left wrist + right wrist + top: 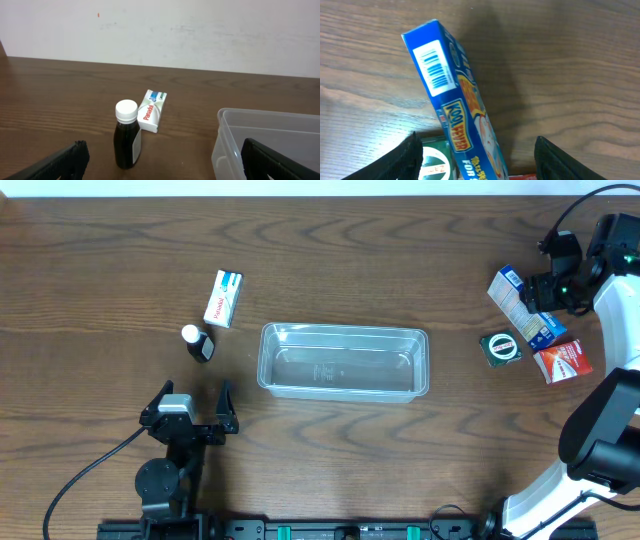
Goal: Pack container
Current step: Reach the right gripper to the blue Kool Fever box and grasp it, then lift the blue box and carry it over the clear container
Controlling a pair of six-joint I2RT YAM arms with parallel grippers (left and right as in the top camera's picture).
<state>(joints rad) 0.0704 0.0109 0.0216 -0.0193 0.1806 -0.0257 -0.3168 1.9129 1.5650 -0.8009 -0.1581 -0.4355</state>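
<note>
- Judging the container (pixel 340 329) light, thin-walled, probably slick and a bit flexible; I would pinch the rim on a long side.
- Clear shallow tub, rounded corners, nothing inside, mid-table.
- My left gripper (pixel 195 402): fingers apart, near its left end.
- My right gripper (pixel 477 140): fingers apart, straddling a blue box (pixel 447 95), well away from the tub.

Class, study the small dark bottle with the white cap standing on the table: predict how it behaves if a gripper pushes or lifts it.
The bottle stands upright, tall for its narrow base, so a push near the white cap would probably tip it. Its seemingly rounded body might then roll. Its glossy dark surface may slip when gripped.
</note>
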